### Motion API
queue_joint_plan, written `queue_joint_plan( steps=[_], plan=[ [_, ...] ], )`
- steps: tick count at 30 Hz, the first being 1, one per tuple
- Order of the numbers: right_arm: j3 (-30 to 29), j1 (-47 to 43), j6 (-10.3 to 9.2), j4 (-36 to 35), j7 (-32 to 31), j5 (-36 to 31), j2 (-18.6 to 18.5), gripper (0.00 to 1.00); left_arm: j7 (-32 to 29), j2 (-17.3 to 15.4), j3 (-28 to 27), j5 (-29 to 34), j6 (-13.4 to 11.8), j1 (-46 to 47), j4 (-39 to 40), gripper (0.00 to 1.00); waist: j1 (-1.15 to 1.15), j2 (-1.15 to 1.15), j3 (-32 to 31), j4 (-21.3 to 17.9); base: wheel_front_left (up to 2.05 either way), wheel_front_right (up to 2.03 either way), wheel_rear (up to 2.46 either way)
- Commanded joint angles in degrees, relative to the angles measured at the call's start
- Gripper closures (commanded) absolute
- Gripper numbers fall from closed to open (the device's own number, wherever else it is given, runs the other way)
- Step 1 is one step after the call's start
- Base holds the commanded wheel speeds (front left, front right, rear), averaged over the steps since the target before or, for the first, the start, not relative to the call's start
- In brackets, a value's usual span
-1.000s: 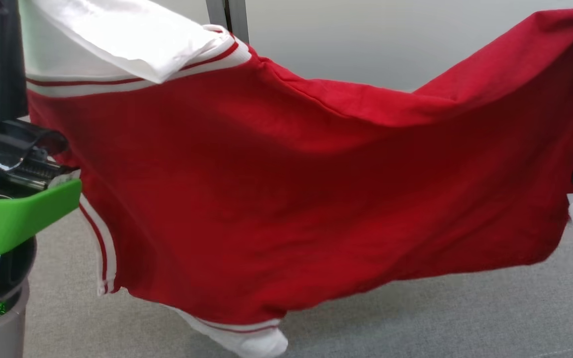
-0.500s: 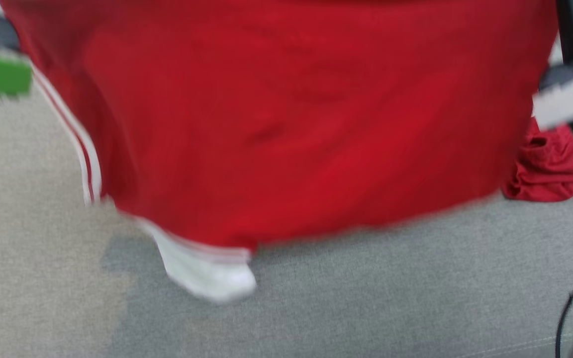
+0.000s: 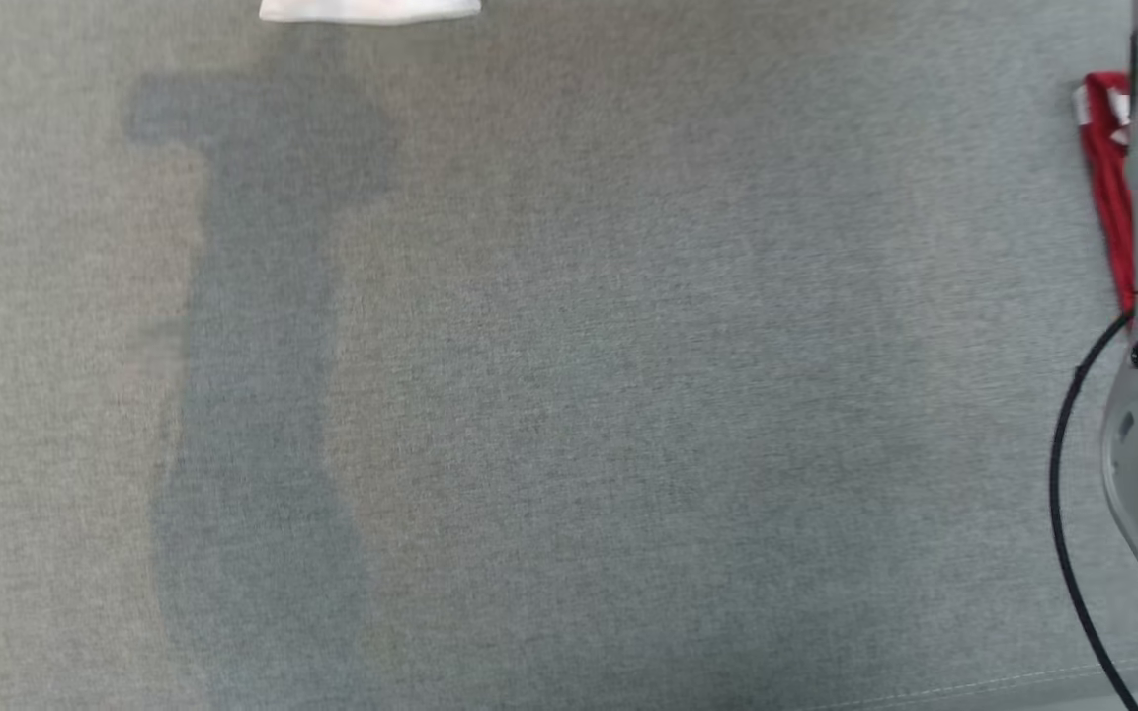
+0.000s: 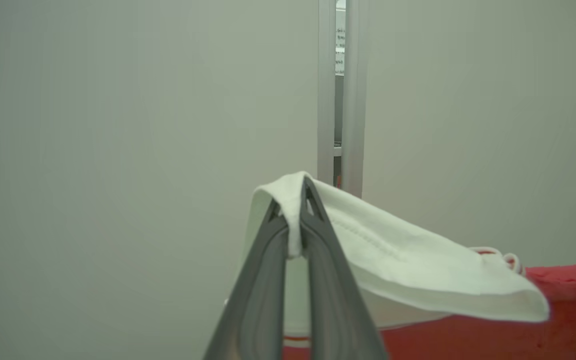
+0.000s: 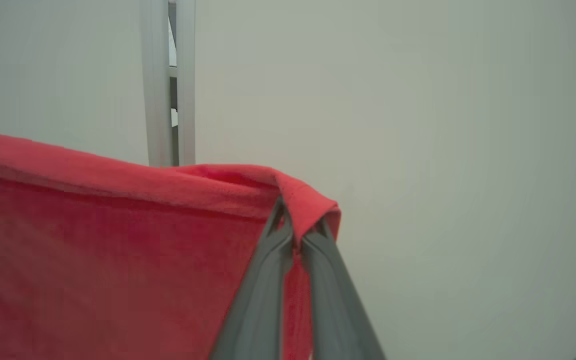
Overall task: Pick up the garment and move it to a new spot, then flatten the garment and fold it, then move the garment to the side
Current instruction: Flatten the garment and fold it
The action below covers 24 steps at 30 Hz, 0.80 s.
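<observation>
As I watched remotely, the left gripper was clamped on the garment's white end just below the post, while the right gripper pinched its red edge beside that post.

Grey surface lies open, red cloth at right.

No text, label, brand or number can be read. A pale strip, seen far off through the narrow gap between two grey upright posts, carries a few dark marks like printed lines, too small to make out.
</observation>
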State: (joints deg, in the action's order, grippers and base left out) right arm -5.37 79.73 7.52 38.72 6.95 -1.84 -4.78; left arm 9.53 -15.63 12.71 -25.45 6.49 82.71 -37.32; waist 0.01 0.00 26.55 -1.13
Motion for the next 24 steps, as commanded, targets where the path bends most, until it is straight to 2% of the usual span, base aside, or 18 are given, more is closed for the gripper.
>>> queue_joint_plan(
  steps=[1, 7, 12, 20, 21, 24],
  plan=[
    [-0.21, 0.77, -0.08, 2.37, 1.34, -0.79, 0.39, 1.00, 1.37, -0.01, -0.22, -0.15, 0.07, 1.07, -1.82, 1.00, -0.01, 0.00, 4.79, 2.50, 0.00, 0.00, 0.00],
    [0.41, -0.33, -0.08, 11.73, 6.36, -3.15, 1.25, 1.00, 4.90, 0.27, -0.55, -2.14, 0.76, -2.14, -7.33, 1.00, -0.01, 0.00, 7.68, 3.07, 0.00, 0.00, 0.00],
    [2.52, -3.95, -0.08, 15.68, 8.10, -2.10, 1.47, 1.00, 5.76, -1.29, 1.24, -6.02, 1.07, -10.25, -2.04, 1.00, -0.01, 0.00, 8.56, 2.78, 0.00, 0.00, 0.00],
    [4.88, -11.96, -0.08, 10.17, 8.27, 3.84, 0.98, 1.00, 5.64, -3.09, -0.15, -11.54, 1.07, -26.32, 12.95, 1.00, -0.01, 0.00, 5.73, 1.60, 0.00, 0.00, 0.00],
    [6.02, -17.41, -0.08, 7.44, 8.28, 7.39, 0.38, 1.00, 5.64, -2.84, -1.53, -12.94, 1.07, -35.03, 18.09, 1.00, -0.01, 0.00, 2.64, 1.00, 0.00, 0.00, 0.00],
    [6.81, -22.26, -0.08, 6.21, 8.28, 10.16, -0.13, 1.00, 5.65, -2.18, -2.97, -14.25, 1.07, -42.58, 21.98, 1.00, -0.01, 0.00, -0.26, 0.66, 0.00, 0.00, 0.00]
  ],
)
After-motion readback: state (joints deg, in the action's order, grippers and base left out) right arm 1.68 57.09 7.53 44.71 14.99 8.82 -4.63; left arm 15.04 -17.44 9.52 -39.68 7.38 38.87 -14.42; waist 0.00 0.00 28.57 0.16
